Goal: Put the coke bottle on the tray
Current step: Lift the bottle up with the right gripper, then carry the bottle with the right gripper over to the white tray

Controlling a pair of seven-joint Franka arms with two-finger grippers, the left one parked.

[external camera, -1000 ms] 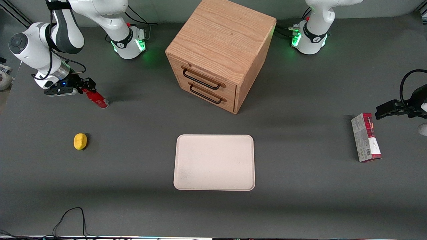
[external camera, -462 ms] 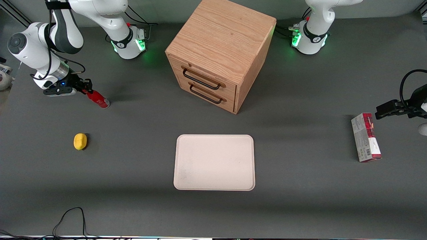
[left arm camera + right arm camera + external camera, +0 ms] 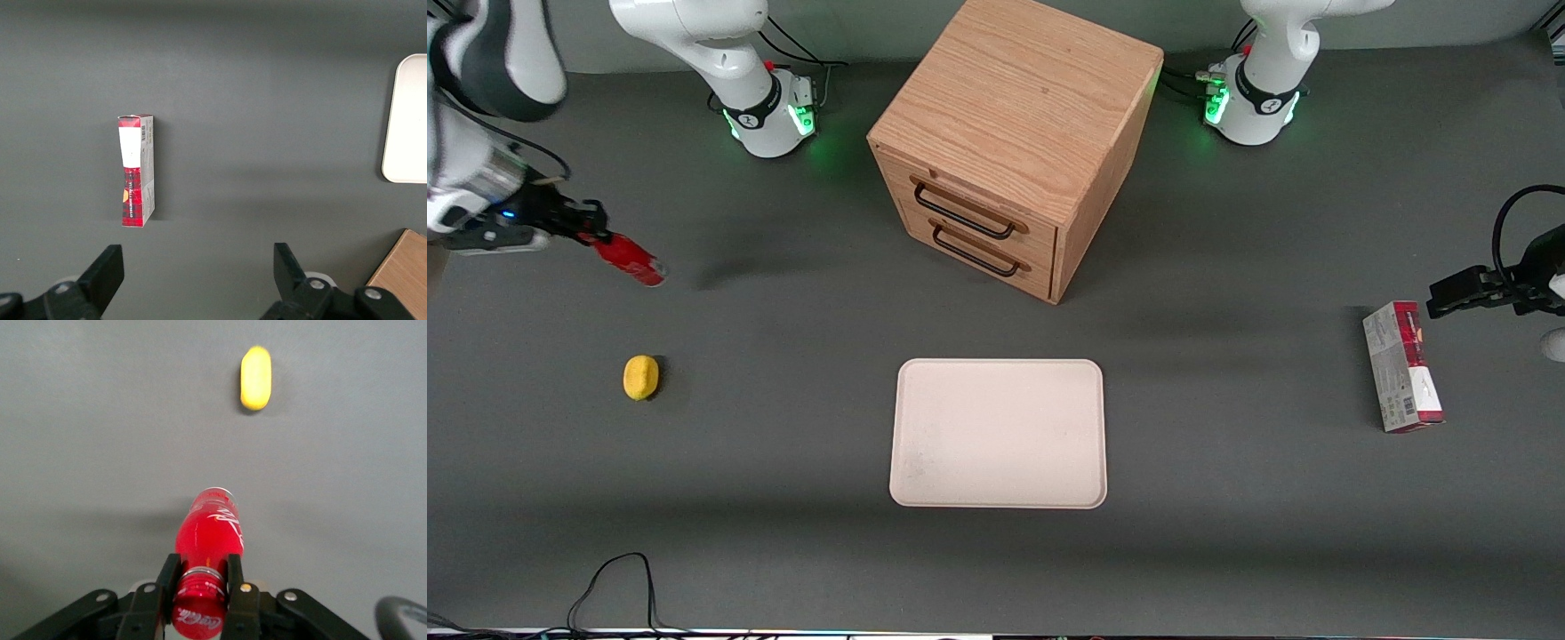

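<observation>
The coke bottle (image 3: 627, 258) is a slim red bottle held tilted above the table at the working arm's end, its silvery base pointing down toward the table. My gripper (image 3: 591, 233) is shut on its neck, just under the red cap. In the right wrist view the coke bottle (image 3: 208, 532) sticks out from the gripper (image 3: 200, 577), whose two black fingers (image 3: 168, 577) press on the neck. The tray (image 3: 998, 433), pale cream-pink and bare, lies flat near the table's middle, nearer the front camera than the bottle.
A yellow lemon (image 3: 640, 377) lies on the table nearer the front camera than the bottle; the wrist view shows that lemon (image 3: 255, 377) too. A wooden two-drawer cabinet (image 3: 1014, 142) stands above the tray. A red-and-grey carton (image 3: 1402, 366) lies toward the parked arm's end.
The gripper has lifted the bottle off the table and carried it sideways toward the working arm's edge of the table. The bottle's shadow now lies apart from it.
</observation>
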